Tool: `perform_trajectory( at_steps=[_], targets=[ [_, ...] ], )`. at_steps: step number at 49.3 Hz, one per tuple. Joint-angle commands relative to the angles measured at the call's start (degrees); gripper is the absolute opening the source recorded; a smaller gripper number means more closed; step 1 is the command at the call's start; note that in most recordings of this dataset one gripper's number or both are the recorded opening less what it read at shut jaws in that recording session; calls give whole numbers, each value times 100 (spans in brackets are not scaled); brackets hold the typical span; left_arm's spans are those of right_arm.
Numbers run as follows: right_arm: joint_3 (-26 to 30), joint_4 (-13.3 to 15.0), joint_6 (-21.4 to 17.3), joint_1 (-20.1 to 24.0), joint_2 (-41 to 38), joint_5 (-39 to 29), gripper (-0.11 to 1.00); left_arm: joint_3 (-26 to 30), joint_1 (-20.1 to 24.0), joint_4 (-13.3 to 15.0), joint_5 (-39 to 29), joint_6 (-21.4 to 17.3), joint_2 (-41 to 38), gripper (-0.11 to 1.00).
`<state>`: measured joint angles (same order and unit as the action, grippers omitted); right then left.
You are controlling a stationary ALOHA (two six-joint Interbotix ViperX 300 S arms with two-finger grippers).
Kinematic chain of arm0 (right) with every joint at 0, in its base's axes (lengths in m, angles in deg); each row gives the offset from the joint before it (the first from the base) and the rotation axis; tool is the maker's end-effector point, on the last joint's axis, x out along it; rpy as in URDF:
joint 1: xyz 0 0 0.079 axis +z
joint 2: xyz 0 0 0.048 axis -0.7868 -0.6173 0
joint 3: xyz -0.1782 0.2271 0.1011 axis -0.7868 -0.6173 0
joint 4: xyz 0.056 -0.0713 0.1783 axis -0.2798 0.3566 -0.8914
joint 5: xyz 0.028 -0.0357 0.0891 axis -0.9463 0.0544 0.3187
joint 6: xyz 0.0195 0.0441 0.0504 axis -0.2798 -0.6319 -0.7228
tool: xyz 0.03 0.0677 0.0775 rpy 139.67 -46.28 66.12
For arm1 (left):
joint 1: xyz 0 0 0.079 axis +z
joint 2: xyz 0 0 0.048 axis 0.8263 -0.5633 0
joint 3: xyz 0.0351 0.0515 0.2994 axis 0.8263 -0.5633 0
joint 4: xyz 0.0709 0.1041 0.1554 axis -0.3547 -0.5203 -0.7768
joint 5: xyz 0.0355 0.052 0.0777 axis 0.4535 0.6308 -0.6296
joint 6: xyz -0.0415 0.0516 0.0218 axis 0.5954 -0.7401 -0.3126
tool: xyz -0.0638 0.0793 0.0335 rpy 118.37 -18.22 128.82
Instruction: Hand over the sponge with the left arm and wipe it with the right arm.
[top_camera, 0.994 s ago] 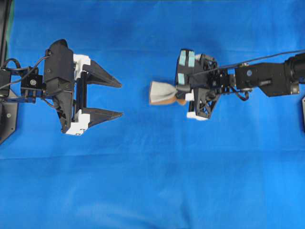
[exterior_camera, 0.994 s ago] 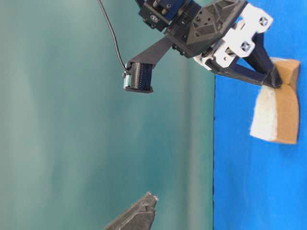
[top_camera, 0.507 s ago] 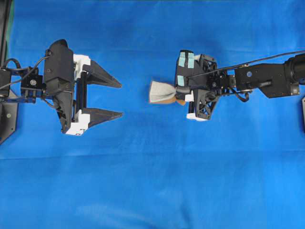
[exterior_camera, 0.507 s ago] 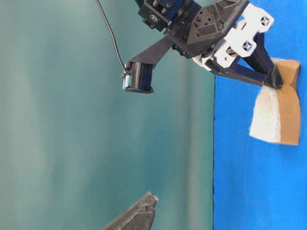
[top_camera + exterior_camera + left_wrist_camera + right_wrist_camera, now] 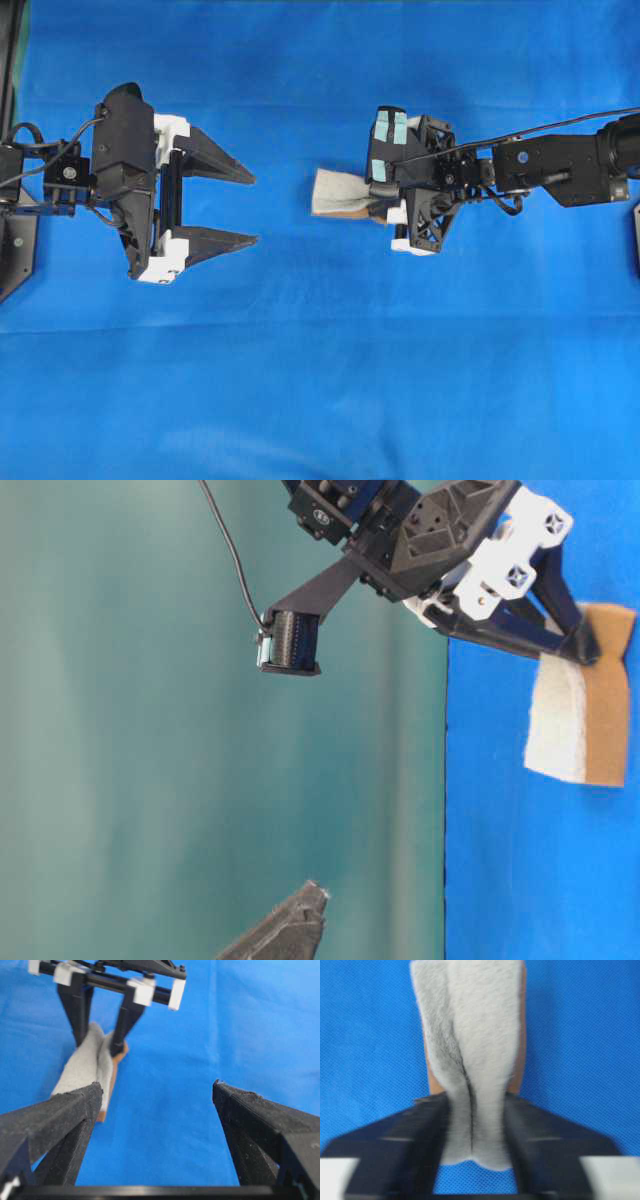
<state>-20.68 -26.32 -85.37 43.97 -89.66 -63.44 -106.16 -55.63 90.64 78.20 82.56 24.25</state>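
Fuzzy grey sponge (image 5: 470,1060), creased lengthwise, pinched by right end effector (image 5: 472,1147); left end effector (image 5: 225,205) spread, ungripping.

A bright blue cloth (image 5: 330,380) covers the desk from edge to edge in the overhead view, smooth apart from faint creases. The sponge (image 5: 338,192) sits near the middle of it, grey-white face up, with its thin orange-brown layer against the cloth in the table-level view. The wrist views show the same blue weave around the sponge.
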Motion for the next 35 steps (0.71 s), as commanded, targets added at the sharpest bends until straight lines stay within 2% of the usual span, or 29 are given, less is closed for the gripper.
perform_trajectory(
  at_steps=[1, 4, 6, 19, 35],
  targets=[
    [62, 9, -9, 18, 149, 9, 62, 88, -9, -9, 26, -9, 26, 87],
    [70, 9, -9, 18, 158, 0, 72, 79, -9, -9, 26, -9, 35, 87],
    [70, 9, -18, 18, 167, 0, 74, 79, -9, -9, 26, -9, 35, 87],
    [62, 9, -9, 35, 536, -62, 74, 88, -9, -9, 26, -26, 35, 87],
    [26, 0, 18, 114, 1740, -817, 74, 88, -9, -9, 26, -18, 35, 87]
  ],
)
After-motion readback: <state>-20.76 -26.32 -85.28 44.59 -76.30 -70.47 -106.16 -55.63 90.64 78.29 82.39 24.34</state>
